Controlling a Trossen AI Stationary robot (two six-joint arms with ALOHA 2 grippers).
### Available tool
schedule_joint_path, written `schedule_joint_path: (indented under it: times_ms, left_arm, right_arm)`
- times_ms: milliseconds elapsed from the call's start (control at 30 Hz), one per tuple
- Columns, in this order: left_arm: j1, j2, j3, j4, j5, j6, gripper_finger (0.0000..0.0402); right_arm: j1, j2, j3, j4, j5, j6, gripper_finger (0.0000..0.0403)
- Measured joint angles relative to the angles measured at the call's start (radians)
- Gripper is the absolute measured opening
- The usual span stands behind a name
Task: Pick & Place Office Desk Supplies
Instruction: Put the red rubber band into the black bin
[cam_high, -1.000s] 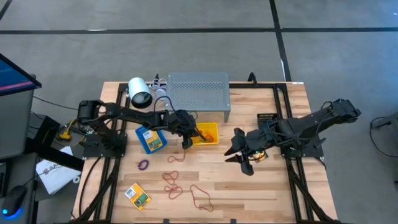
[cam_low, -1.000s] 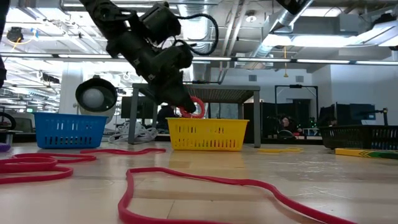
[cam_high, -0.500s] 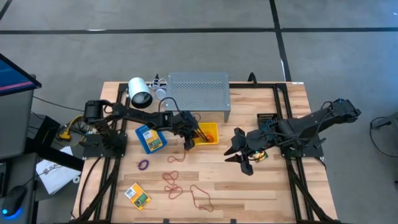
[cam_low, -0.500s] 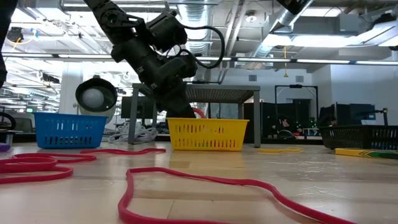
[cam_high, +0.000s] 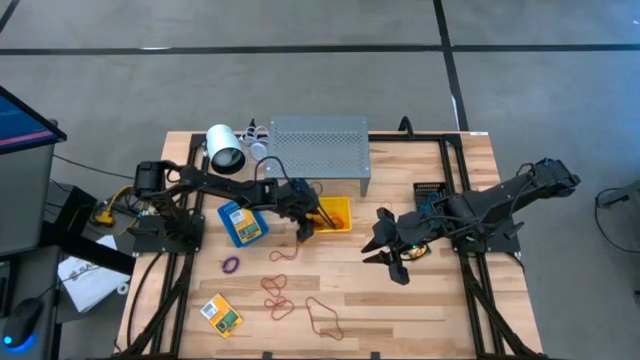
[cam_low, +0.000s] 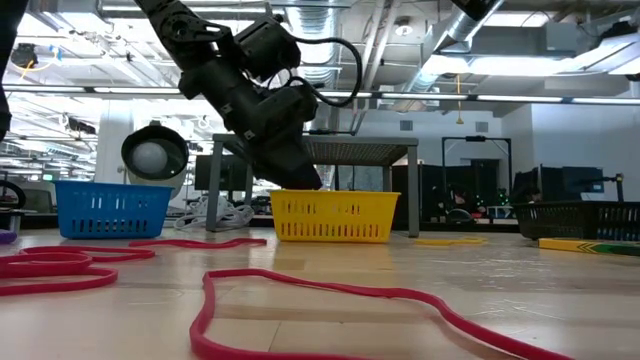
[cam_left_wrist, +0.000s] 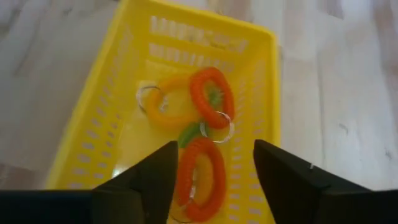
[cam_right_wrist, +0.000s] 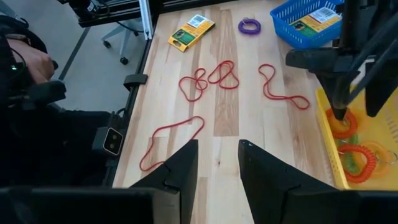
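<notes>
Rubber bands on the bare wood are what the coming move turns on, and the left gripper (cam_high: 305, 228) is the nearer tool to them. It hangs over the near edge of the yellow bin (cam_high: 343, 226) with its fingers (cam_left_wrist: 146, 180) spread wide and nothing between them; directly beneath, coiled orange loops (cam_left_wrist: 211, 99) lie on the bin's floor, so that drop looks done.

Outward from that gripper, toward the front edge of the table, the closest loose piece is the small red band (cam_high: 281, 254), just beyond the bin. Farther the same way lies a tangle of red bands (cam_high: 276, 296), and beside it a long red loop (cam_high: 322, 317), its long axis running slantwise across the boards. Off to the left arm's side sit a purple band (cam_high: 231, 265) and, near the table's front corner, a crayon box (cam_high: 221, 314). A blue bin (cam_high: 243, 222) stands just beside the gripper.

The right gripper (cam_high: 392, 256) waits well apart on the other side, fingers (cam_right_wrist: 180, 171) partly open and empty; the bands lie farther from it.
</notes>
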Motion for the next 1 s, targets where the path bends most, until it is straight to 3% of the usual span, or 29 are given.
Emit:
schedule_joint_path:
  times_ms: [200,367,467,600,767,867,1000]
  left_arm:
    - [0.027,-0.069,0.003,-0.012,0.002,-0.064,0.0217]
    - [0.033,-0.268,0.01,-0.12,0.079,-0.081,0.0189]
    - [-0.004,-0.374,0.007,-0.272,0.077,-0.091,0.0171]
    - [-0.079,-0.459,0.008,-0.311,0.079,-0.122,0.015]
    - [-0.188,-0.447,0.008,-0.382,0.029,-0.176,0.0132]
    - [-0.239,-0.375,0.006,-0.475,-0.033,-0.211,0.0124]
    - [-0.272,-0.28,0.006,-0.438,-0.04,-0.258,0.012]
  right_arm:
    - [0.0,0.0,0.0,-0.003,0.004,-0.007,0.0111]
    - [0.0,0.0,0.0,-0.005,0.004,-0.007,0.0111]
    - [0.0,0.0,0.0,-0.006,0.004,-0.015,0.0111]
    - [0.0,0.001,0.0,-0.004,0.004,-0.03,0.0111]
    - [0.0,0.001,0.0,0.0,0.004,-0.034,0.0111]
    - [0.0,0.001,0.0,0.006,0.004,-0.033,0.0111]
    - [0.0,0.001,0.0,0.013,0.004,-0.025,0.0111]
